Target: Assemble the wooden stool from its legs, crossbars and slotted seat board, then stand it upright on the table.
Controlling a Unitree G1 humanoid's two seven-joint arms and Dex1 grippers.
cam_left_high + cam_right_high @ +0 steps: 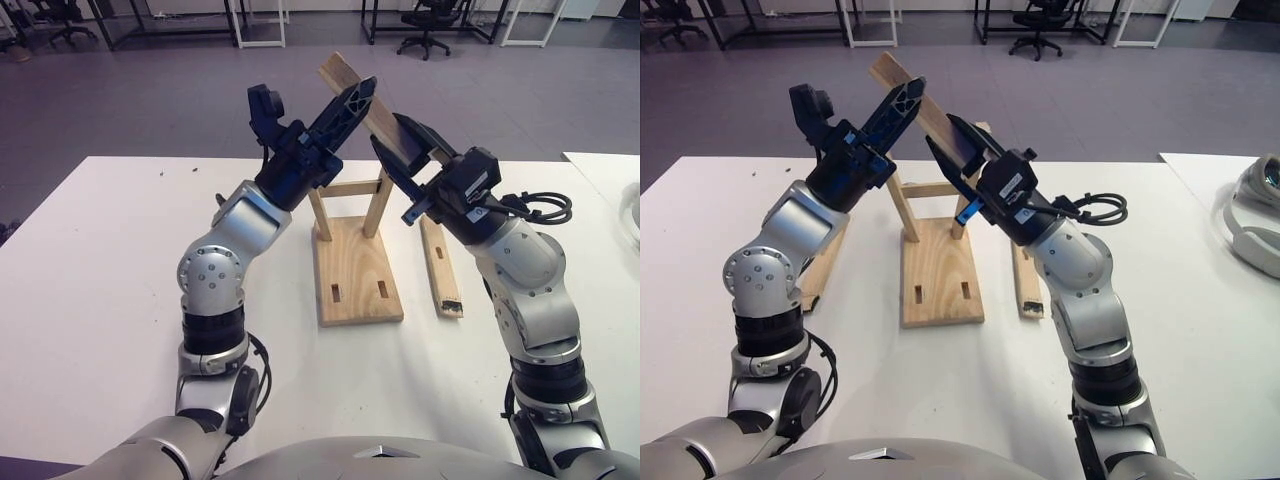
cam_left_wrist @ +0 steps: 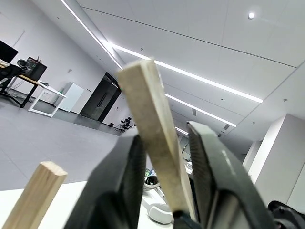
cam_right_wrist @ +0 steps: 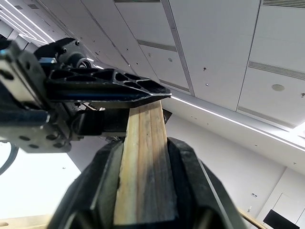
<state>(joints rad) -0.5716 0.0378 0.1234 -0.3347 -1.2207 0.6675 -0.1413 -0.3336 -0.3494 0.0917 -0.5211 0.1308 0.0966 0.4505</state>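
A wooden leg is held tilted in the air, above the far end of the seat board, which lies flat on the desk. Two standing legs, joined by a crossbar, are already set in the board's far slots; the two near slots are open. A loose leg lies just beside the board on the right.

The step in hand is judged to be a handover or regrasp before this leg is seated. One grip should be released only once the other is firm. The leg should then be brought upright and squared over an open slot before it is pressed down.

The left end effector is closed on the leg near its upper part, fingers flat against both faces. The right end effector is likewise clamped on the leg, lower down.
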